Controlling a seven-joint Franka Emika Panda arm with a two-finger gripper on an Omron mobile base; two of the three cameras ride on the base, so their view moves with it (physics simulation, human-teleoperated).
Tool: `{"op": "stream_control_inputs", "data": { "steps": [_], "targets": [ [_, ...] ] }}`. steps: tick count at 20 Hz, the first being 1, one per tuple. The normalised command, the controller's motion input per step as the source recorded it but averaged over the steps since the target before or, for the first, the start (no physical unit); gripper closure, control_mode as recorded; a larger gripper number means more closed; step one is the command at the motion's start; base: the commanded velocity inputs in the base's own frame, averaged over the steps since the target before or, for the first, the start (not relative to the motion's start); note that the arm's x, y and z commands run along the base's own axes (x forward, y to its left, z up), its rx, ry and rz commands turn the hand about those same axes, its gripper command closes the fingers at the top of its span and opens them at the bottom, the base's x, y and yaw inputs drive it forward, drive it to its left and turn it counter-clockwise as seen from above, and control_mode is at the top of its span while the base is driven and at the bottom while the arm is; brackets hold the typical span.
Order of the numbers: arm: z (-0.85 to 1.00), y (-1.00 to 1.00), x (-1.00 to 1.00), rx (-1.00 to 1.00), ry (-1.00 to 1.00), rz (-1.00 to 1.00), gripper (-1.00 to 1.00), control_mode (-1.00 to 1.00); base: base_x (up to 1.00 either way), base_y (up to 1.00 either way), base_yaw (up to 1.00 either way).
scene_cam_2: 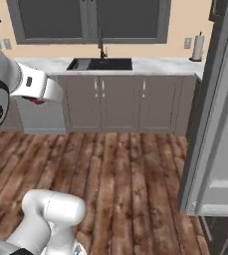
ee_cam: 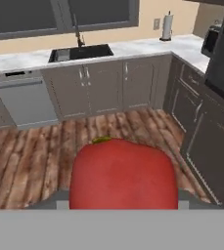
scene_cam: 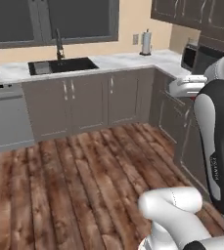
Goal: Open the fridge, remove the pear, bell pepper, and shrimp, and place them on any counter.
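Observation:
In the hand view the red bell pepper (ee_cam: 123,176) looms large at the bottom, a bit of green stem on top, with my gripper (ee_cam: 123,202) shut on it and the fingertips hidden behind it. In the right base view the gripper (scene_cam_2: 37,101) hangs high over the wooden floor with a sliver of red under the white hand. The left base view shows the gripper (scene_cam: 184,93) by the corner cabinets. The fridge (scene_cam_2: 217,124) shows as an open grey door at the right. The pear, the shrimp and the island counter are out of view.
A marble worktop (scene_cam: 128,61) with a black sink (scene_cam: 62,65) and tap runs along the back wall over grey cabinets. A dishwasher (scene_cam: 6,117) is at the left, with a paper towel roll (scene_cam: 146,43) and a microwave (scene_cam: 191,56) at the right corner. Wooden floor (scene_cam_2: 120,164) lies open in front.

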Motion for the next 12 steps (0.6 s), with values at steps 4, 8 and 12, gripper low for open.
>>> {"op": "stream_control_inputs", "data": {
  "steps": [4,8,12],
  "targets": [
    [0.00,0.00,0.00,0.00,0.00,0.00,1.00,1.00,0.00,0.00,1.00],
    [0.00,0.00,0.00,0.00,0.00,0.00,1.00,1.00,-0.22,0.33,0.98],
    [0.00,0.00,0.00,0.00,0.00,0.00,1.00,1.00,0.00,0.84,0.72]
  ]
}}
